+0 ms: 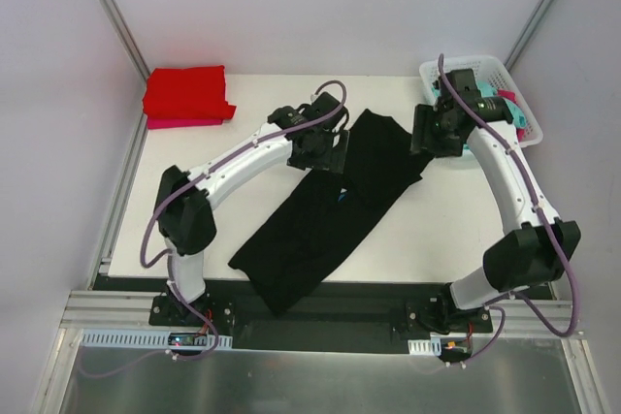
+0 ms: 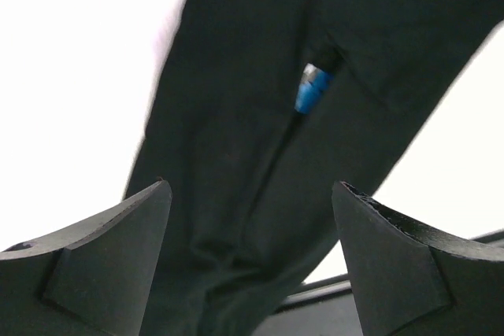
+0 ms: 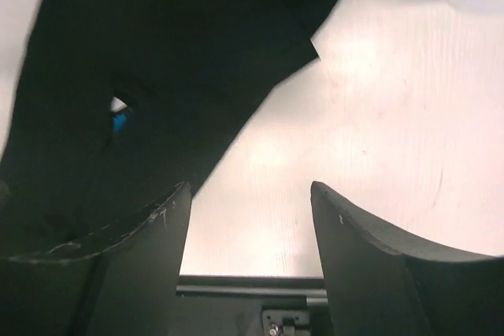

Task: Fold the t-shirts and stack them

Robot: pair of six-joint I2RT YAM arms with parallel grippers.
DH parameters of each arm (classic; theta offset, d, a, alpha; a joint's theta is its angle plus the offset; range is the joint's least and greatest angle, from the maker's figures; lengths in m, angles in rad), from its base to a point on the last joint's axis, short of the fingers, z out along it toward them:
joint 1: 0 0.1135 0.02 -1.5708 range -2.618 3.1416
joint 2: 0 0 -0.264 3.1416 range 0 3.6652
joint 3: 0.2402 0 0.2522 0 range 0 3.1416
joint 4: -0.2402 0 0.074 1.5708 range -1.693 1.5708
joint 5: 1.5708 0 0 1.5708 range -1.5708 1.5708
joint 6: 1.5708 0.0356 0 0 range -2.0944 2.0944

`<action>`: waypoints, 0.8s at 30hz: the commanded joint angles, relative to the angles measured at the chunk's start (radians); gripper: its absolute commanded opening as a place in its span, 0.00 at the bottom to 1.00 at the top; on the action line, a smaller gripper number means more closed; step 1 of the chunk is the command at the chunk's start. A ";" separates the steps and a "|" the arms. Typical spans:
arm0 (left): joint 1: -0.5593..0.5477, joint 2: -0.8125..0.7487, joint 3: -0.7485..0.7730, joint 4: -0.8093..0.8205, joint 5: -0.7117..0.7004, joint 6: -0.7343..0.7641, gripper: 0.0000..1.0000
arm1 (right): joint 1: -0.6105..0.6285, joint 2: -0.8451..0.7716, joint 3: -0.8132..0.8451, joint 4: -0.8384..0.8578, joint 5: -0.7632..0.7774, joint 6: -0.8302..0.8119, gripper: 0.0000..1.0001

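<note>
The black t-shirt (image 1: 325, 210) lies folded lengthwise as a long diagonal strip across the table, its lower end hanging over the near edge. A sliver of its blue print peeks from a fold (image 2: 311, 92). It also shows in the right wrist view (image 3: 157, 76). My left gripper (image 1: 325, 150) is open and empty above the strip's upper left edge. My right gripper (image 1: 427, 133) is open and empty above the table just right of the strip's upper end. A folded red t-shirt (image 1: 187, 92) lies on a pink one (image 1: 179, 123) at the far left corner.
A white mesh basket (image 1: 485, 94) stands at the far right corner with teal and pink cloth (image 1: 521, 115) inside, partly hidden by my right arm. Grey walls close the back and sides. The table's near edge meets a black rail (image 3: 252, 285).
</note>
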 commanded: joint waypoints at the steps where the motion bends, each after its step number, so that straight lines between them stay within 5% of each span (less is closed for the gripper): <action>1: 0.076 0.129 0.049 0.129 0.198 0.192 0.82 | -0.002 -0.199 -0.130 -0.026 0.081 0.078 0.65; 11: 0.076 0.421 0.382 0.130 0.387 0.313 0.80 | 0.022 -0.454 -0.303 -0.043 -0.092 0.119 0.64; 24: 0.152 0.640 0.503 0.164 0.492 0.257 0.79 | 0.051 -0.566 -0.400 0.028 -0.486 0.103 0.63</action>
